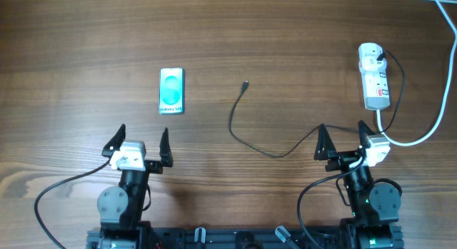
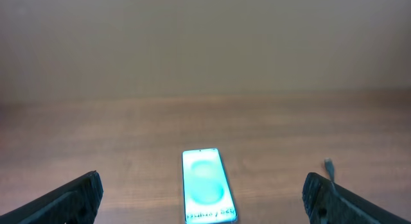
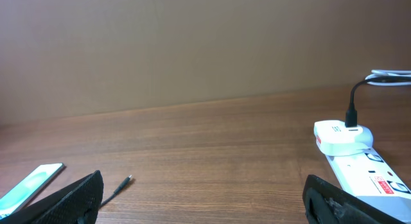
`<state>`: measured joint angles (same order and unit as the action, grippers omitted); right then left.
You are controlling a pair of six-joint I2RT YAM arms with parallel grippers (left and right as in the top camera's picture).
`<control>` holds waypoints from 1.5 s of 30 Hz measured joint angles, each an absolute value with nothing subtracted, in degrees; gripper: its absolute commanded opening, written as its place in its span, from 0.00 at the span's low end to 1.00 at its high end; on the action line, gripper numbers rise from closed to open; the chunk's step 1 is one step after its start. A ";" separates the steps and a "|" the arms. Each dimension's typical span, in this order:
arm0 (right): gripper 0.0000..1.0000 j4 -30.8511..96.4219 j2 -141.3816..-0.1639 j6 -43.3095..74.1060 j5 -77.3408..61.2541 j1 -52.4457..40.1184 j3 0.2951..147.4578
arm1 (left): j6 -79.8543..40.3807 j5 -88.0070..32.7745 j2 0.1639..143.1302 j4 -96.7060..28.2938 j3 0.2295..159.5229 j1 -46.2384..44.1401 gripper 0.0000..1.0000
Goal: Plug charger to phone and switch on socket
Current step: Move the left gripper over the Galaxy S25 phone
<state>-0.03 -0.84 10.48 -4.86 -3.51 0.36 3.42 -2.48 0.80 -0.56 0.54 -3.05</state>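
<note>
1. Black fingers (image 1: 165, 143) of the left gripper (image 1: 141, 133) are being held wide apart and empty; the right gripper (image 1: 343, 128) is being held likewise.
2. A small, flat, turquoise-screened phone (image 1: 171, 91) is being shown lying on the brown wooden table (image 1: 71, 49), just ahead of the left gripper.
3. A long, thin black charger cable (image 1: 231, 120) is being shown trailing limply between the phone and an elongated white socket strip (image 1: 374, 79), its small dark connector tip (image 1: 245, 84) well apart from the phone.
4. Light, floppy handling is being expected of the cable; a hold just behind the stiff tip is being judged best.

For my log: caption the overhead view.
Left gripper, right gripper open; charger apart from phone; socket far right.
</note>
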 measured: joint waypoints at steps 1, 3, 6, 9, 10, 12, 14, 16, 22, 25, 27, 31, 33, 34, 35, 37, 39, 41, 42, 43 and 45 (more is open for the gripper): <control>1.00 -0.03 -0.84 10.48 -4.86 -3.51 0.36 | 3.42 -2.48 0.80 0.84 0.54 -3.05 1.00; 1.00 -0.03 -0.84 10.48 -4.86 -3.51 0.36 | 3.42 -2.87 0.80 3.73 0.49 -3.05 1.00; 1.00 -0.03 -0.84 10.46 -4.86 -3.51 0.36 | 3.38 -4.29 0.80 7.94 0.47 -3.05 1.00; 1.00 -0.03 -0.84 10.46 -4.86 -3.51 0.36 | 2.42 -5.61 0.80 9.54 0.47 -3.05 1.00; 1.00 -0.03 -0.84 10.48 -4.86 -3.51 0.36 | 2.04 -6.09 0.80 9.54 0.47 -3.05 1.00; 1.00 -0.03 -0.84 10.48 -4.86 -3.51 0.36 | 1.52 -7.38 1.30 9.41 1.17 -3.05 1.00; 1.00 0.01 -0.82 10.48 -4.86 -3.51 0.36 | 1.32 -8.08 3.53 9.10 3.36 -3.05 1.00; 1.00 0.01 -0.78 10.48 -4.86 -3.51 0.36 | 1.19 -9.63 10.48 9.13 9.04 -3.05 1.00; 1.00 -0.12 -0.80 10.48 -4.84 -3.53 0.36 | 0.99 -15.55 38.26 -6.83 33.45 -3.05 1.00; 1.00 -0.05 -0.78 10.46 -4.84 -3.53 0.36 | 0.97 -16.45 56.27 -21.23 50.68 -3.05 1.00; 1.00 -0.05 -0.78 10.48 -4.84 -3.51 0.36 | 0.95 -16.47 63.07 -27.81 57.06 -3.05 1.00; 1.00 -0.03 -0.78 10.48 -4.84 -3.51 0.36 | 0.97 -16.60 77.60 -38.28 68.16 -3.05 1.00; 1.00 -0.03 -0.78 10.46 -4.84 -3.53 0.36 | 0.97 -16.60 83.94 -40.14 69.41 -3.05 1.00; 1.00 -0.03 -0.78 10.48 -4.84 -3.53 0.36 | 0.97 -16.62 86.06 -40.99 69.49 -3.05 1.00; 1.00 -0.03 -0.78 10.46 -4.84 -3.53 0.36 | 0.97 -16.62 87.96 -41.45 69.52 -3.05 1.00; 1.00 -0.03 -0.78 10.48 -4.84 -3.53 0.36 | 0.97 -16.62 93.32 -41.63 69.49 -3.05 1.00; 1.00 -0.05 -0.78 10.48 -4.84 -3.51 0.36 | 0.97 -16.62 96.12 -41.82 69.49 -3.05 1.00; 0.99 -0.05 -0.78 10.48 -4.84 -3.51 0.36 | 0.97 -16.60 97.36 -39.18 69.52 -3.05 1.00; 1.00 -0.05 -0.78 10.48 -4.84 -3.53 0.36 | 0.14 -15.49 98.06 -37.45 69.56 -3.05 1.00; 1.00 -0.03 -0.78 10.46 -4.84 -3.51 0.36 | -0.84 -13.85 98.83 -37.08 69.71 -3.05 0.99; 1.00 -0.03 -0.78 10.48 -4.84 -3.51 0.36 | -2.61 -10.17 101.86 -39.40 71.59 -3.05 1.00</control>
